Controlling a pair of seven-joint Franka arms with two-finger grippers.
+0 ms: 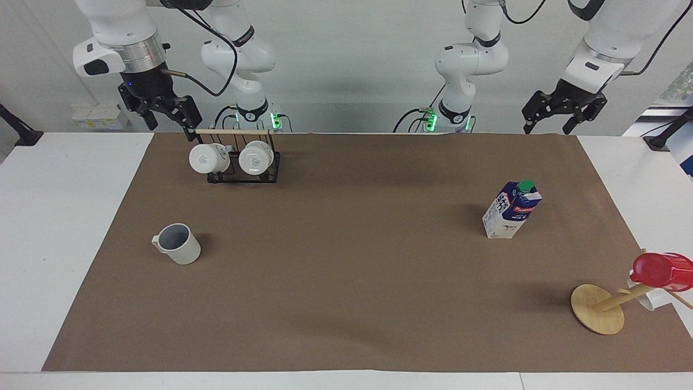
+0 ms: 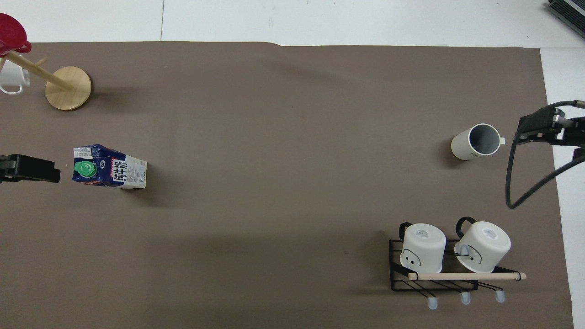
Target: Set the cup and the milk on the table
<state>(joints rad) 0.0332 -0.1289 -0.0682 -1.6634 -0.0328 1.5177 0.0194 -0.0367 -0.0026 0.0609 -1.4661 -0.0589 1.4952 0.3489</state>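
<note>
1. Brown paper sheet (image 1: 346,281) covers most of the white table (image 1: 65,216). I read clock hours from the sheet's centre in the overhead view, with twelve o'clock pointing away from the robots.
2. The cup (image 1: 178,251) stands upright on the sheet at about three o'clock, toward the right arm's end, mouth up and handle turned outward.
3. The milk (image 1: 511,211) stands upright at about nine o'clock, toward the left arm's end, with its green cap on top.
4. Both task things are on the table and free of any grip, so I judge the placing done. The step in hand is simply to keep the arms clear.
5. To do that well, the grippers should keep their height and avoid sweeping low over the sheet. A brush could topple the tall, narrow carton more easily than the squat cup.
6. The right gripper (image 1: 170,125) hangs with its fingers spread and holds nothing. In the overhead view it hangs high up near the cup, well away from the wooden bar of the mug rack (image 1: 238,162) at about four o'clock, so the cup is the thing to mind.
7. The left gripper (image 1: 549,127) is likewise spread and empty, with the wrist angled downward. It is raised beside the milk in the overhead view, though well above it.
8. The mug tree (image 1: 598,309) with the red cup (image 1: 663,270) stands at about ten o'clock, untouched.
</note>
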